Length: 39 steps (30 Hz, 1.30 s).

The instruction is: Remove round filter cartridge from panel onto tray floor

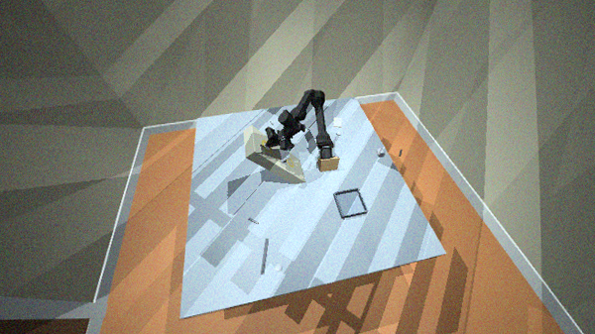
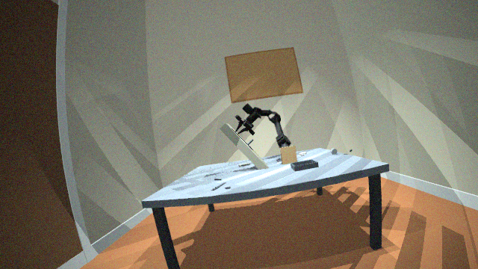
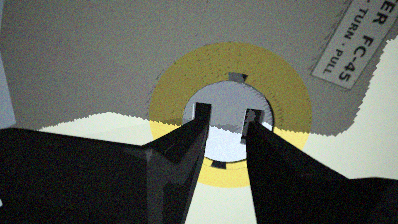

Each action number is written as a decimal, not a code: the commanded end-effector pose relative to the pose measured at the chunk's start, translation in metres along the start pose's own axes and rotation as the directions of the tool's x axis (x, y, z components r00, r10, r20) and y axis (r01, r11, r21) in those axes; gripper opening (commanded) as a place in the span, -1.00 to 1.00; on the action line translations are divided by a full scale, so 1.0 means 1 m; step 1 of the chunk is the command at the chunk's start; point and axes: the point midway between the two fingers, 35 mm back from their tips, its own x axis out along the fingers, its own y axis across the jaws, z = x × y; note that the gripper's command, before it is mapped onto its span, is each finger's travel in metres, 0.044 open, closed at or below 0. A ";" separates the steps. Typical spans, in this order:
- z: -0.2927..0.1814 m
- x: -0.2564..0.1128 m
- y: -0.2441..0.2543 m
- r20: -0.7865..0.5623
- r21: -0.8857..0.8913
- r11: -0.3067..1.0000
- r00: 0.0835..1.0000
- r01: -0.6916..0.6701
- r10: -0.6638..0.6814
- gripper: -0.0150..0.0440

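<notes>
The round pale cartridge (image 3: 227, 145) sits in the sloped service panel (image 1: 278, 169) (image 2: 243, 149) (image 3: 100, 75), inside a yellow ring (image 3: 170, 85). Two dark notches show at the cartridge's edge, above and below in the wrist view. My gripper (image 2: 237, 132) (image 3: 227, 127) is at the upper part of the panel, partly open with nothing between its fingers. Its two fingertips overlap the cartridge's two slots in the wrist view; they partly hide them, and how deep they reach is unclear. The dark-rimmed tray (image 1: 354, 216) (image 2: 304, 167) stands on the table, away from the panel.
A printed label (image 3: 350, 50) is on the panel beside the ring. A small lever (image 2: 250, 142) sticks out lower on the panel. The arm's base stands on a wooden block (image 1: 328, 164) (image 2: 288, 155). A thin rod (image 1: 265, 257) and a small round object (image 1: 380, 152) lie farther off.
</notes>
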 end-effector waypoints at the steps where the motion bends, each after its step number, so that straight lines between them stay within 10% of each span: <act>1: 0.001 0.000 0.000 0.003 -0.003 1.000 1.000 0.001 -0.001 -0.17; 39: 0.001 0.016 0.000 0.002 -0.003 1.000 1.000 0.001 -0.001 -0.17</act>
